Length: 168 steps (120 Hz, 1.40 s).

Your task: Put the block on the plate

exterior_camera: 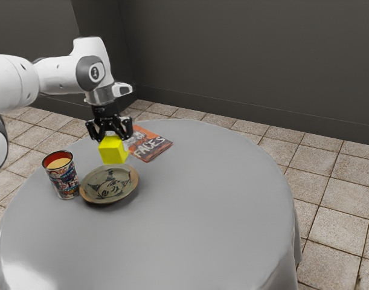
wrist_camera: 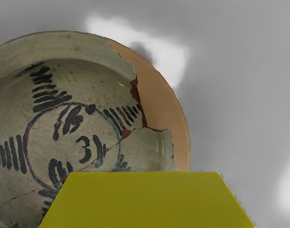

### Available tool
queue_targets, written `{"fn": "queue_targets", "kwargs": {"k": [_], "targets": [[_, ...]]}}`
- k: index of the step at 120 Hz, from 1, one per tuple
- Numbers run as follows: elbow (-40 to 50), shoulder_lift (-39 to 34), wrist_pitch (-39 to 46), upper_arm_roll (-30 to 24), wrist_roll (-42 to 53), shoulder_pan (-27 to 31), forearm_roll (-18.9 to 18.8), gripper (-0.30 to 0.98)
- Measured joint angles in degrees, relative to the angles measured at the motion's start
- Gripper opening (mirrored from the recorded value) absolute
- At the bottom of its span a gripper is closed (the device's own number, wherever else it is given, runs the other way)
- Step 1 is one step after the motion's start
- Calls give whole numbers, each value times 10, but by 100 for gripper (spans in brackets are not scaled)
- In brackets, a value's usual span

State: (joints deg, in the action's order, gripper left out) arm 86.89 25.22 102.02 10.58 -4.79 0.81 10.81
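pale tiles and a dark wall lie behind a round grey table. above it, the gripper has its jaws closed on the yellow block, parted by the block's width, holding it up over the edge of the patterned plate. a colourful cup stands just beside the plate; a book lies flat beyond the block.

the round tabletop is smooth and grey, with pale glare on it. on it sits a grey-green plate, dark strokes painted inside, a plain tan patch along its cracked rim. just beside it a patterned cup stands upright, red inside. near the plate a book lies flat, lettered "faces".
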Motion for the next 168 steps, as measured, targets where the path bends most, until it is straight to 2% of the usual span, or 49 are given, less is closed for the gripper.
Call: {"fn": "queue_targets", "kwargs": {"k": [48, 129, 168], "targets": [[55, 13, 34, -2, 1, 23, -4, 41], [29, 96, 86, -7, 1, 48, -1, 40], [31, 94, 108, -14, 2, 53, 0, 60]]}}
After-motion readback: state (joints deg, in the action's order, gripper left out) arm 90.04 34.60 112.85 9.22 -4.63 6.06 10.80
